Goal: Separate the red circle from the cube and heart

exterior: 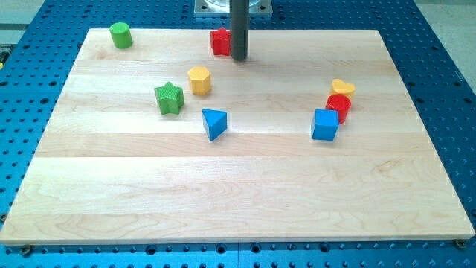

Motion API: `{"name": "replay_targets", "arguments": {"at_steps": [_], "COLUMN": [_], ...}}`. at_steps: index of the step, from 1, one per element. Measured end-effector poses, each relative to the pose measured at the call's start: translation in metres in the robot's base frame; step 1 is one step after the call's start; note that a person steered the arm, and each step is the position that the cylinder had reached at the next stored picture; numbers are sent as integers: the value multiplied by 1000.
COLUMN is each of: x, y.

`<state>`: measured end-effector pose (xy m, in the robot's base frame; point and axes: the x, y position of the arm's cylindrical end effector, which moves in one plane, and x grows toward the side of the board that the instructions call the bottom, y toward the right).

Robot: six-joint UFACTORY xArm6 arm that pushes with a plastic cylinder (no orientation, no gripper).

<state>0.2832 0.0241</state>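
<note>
The red circle (340,106) stands at the view's right, wedged between the yellow heart (343,88) just above it and the blue cube (325,124) just below and left; all three touch or nearly touch. My tip (239,57) is at the view's top centre, far to the left of that cluster, right beside a red block (220,41) of unclear shape that it partly hides.
A green cylinder (120,35) stands at the top left corner. A yellow hexagon (199,80), a green star (169,98) and a blue triangle (214,123) sit left of centre. The wooden board (238,193) lies on a blue perforated table.
</note>
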Motion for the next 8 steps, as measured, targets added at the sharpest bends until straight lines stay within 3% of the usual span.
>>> {"name": "replay_targets", "arguments": {"at_steps": [2,4,5,6,7,8], "x": [58,105,42,26,65,138], "y": [11,58,96,155,240,189]}}
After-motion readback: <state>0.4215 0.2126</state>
